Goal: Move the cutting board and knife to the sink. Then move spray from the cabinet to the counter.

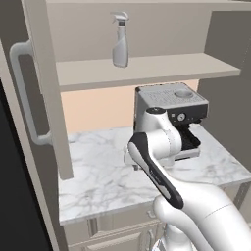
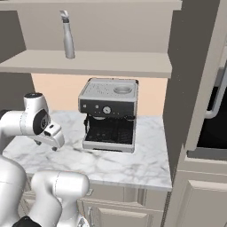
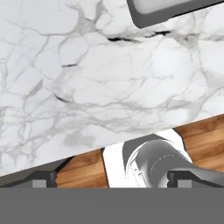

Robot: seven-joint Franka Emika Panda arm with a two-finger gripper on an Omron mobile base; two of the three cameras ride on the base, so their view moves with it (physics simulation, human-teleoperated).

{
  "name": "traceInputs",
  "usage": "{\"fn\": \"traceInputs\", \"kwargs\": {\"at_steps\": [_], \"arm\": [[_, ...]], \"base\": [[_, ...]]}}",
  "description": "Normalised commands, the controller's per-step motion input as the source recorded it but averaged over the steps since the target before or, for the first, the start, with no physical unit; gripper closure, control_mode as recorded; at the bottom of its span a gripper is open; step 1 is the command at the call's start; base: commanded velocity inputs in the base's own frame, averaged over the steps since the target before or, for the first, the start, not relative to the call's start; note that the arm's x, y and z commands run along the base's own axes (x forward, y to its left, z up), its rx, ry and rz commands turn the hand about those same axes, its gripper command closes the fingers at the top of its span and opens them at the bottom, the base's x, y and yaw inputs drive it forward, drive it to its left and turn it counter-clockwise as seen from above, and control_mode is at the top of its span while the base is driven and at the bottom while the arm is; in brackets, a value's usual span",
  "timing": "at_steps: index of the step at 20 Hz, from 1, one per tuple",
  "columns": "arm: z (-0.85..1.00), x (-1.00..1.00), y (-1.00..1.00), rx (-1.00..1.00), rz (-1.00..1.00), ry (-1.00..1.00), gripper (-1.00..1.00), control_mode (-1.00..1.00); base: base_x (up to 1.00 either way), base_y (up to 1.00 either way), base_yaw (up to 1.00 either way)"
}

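While spray (image 1: pixel 120 41) stands upright on cabinet (image 1: pixel 147 68) shelf, jaws spread, empty, low over counter (image 1: pixel 103 171); advise raising, gripping bottle body squarely.

free: counter (image 1: pixel 98 171) left half | blocked: coffee machine (image 1: pixel 171 112) right | door (image 1: pixel 41 88) open, shelf reachable

My white marble counter (image 1: pixel 103 171) with grey veins, a steel espresso machine (image 2: pixel 109 114) standing on it toward the back right, above it the beige cabinet shelf (image 1: pixel 157 68), the pale grey spray bottle (image 1: pixel 120 40) upright on that shelf
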Motion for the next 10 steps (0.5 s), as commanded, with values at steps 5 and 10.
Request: {"fn": "traceInputs", "kwargs": {"at_steps": [5,10], "arm": [[0.00,0.00,0.00,0.00,0.00,0.00,-1.00,1.00],[0.12,-0.02,0.00,0.00,0.08,-0.13,-1.00,-1.00]], "base": [[-0.01,0.00,0.14],[-0.02,0.00,0.09]]}}
